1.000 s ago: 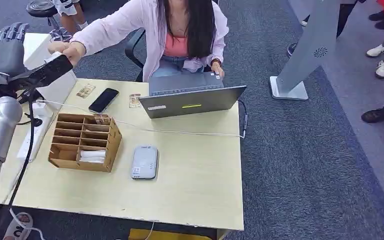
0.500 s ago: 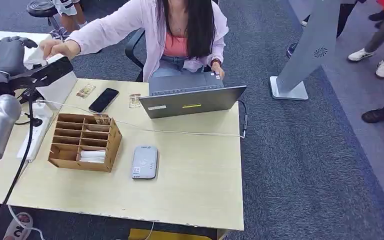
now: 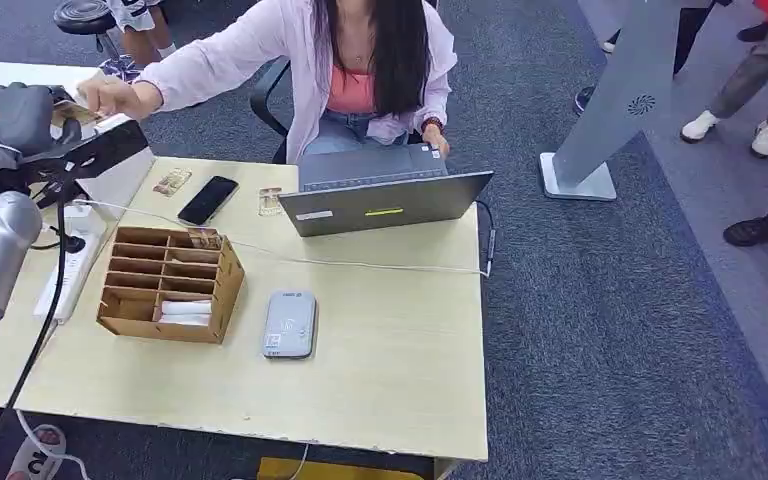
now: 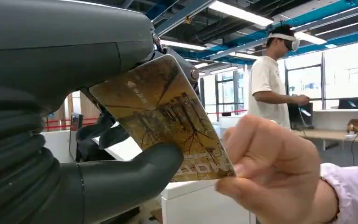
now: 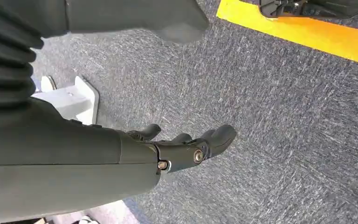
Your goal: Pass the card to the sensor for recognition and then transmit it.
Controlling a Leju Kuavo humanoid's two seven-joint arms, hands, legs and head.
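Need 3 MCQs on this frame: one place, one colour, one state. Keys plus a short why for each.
1. Where does the grey card reader lie?
A. on the table, beside the wooden organizer
B. on the laptop
C. on the floor

2. What colour is the phone on the table?
A. white
B. black
C. red

3. What is the state of the card?
A. lying flat on the reader
B. slotted in the organizer
C. held by the left hand while a person's hand grips its other end

Key:
1 A, the head view shows it flat on the tabletop next to the organizer.
2 B, its face is dark.
3 C, the left wrist view shows thumb and fingers pinching it, the person's fingers on its far edge.
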